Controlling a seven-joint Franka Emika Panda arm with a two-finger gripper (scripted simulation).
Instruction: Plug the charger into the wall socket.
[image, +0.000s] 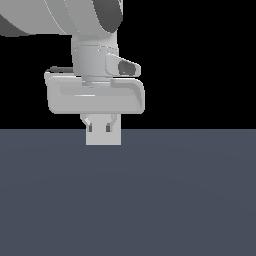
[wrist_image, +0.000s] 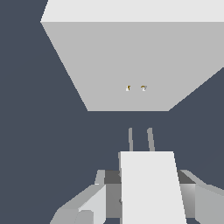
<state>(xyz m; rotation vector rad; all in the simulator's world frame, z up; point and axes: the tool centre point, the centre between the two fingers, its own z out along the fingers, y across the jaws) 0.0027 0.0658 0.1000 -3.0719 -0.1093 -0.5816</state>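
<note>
One wall socket, a large flat white square panel (wrist_image: 127, 65), fills much of the wrist view; on its face sit two tiny slots with a yellowish tint, side by side near its middle. There is one charger, a small plain white brick-shaped block (wrist_image: 151, 188), and two thin grey prongs stand out from its front end, parallel and pointing toward the socket. The prong tips stop short of the panel, with a band of dark floor showing between them and the socket's near edge, and they line up roughly with the two slots.

One gripper (image: 102, 127), light grey, hangs from the single pale arm. Its two fingers (wrist_image: 94, 201) are closed narrowly on the charger, one on each side of the block. In the exterior view the white socket panel shows behind and just below the fingers; the charger cannot be clearly made out there.

The surface is a plain slate-blue floor (image: 190, 200), smooth and unmarked. Behind it the room is flat black.
</note>
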